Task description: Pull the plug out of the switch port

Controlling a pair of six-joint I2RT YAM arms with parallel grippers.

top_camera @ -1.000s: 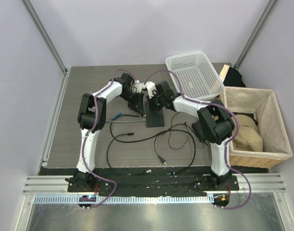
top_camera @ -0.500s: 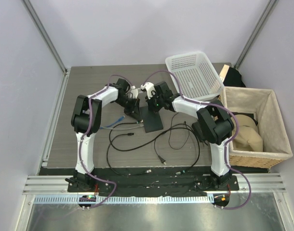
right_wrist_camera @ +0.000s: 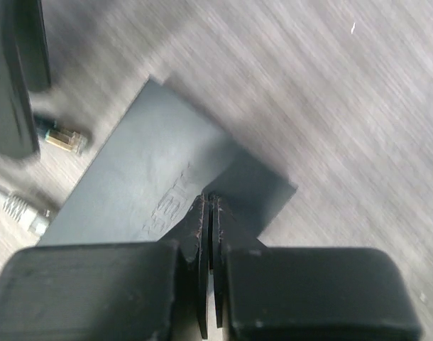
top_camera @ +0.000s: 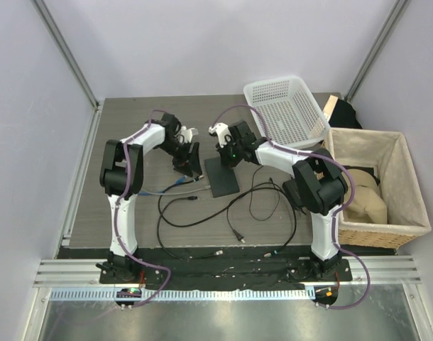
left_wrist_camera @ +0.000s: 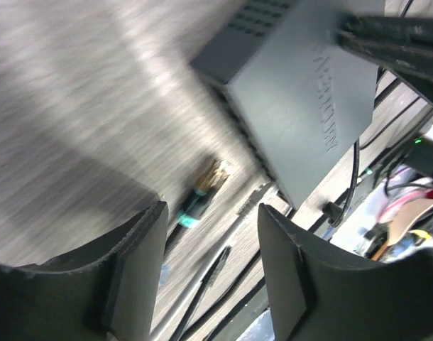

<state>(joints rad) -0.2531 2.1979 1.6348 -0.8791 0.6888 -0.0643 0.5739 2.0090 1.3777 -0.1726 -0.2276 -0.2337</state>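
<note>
The switch [top_camera: 222, 176] is a flat dark-grey box lying in the middle of the table. My right gripper [top_camera: 228, 153] is shut, with its tips [right_wrist_camera: 209, 207] resting on the switch's top face [right_wrist_camera: 145, 188]. The plug [left_wrist_camera: 204, 190], clear with gold contacts and a teal boot, lies on the table a short way from the switch's port edge [left_wrist_camera: 246, 138], out of the port. It also shows in the right wrist view [right_wrist_camera: 64, 140]. My left gripper [left_wrist_camera: 211, 284] is open and empty above the plug, left of the switch [left_wrist_camera: 302, 85] and also seen from the top [top_camera: 188, 162].
Loose black cables [top_camera: 238, 213] curl over the near half of the table. A black cable [top_camera: 175, 183] runs left from the plug. A white basket [top_camera: 286, 110] stands at the back right and a lined wicker basket [top_camera: 376, 188] at the right.
My left gripper has drawn back to the left, away from the switch. The plug and its cable now lie apart from the switch. The switch has turned slightly under my right gripper.
</note>
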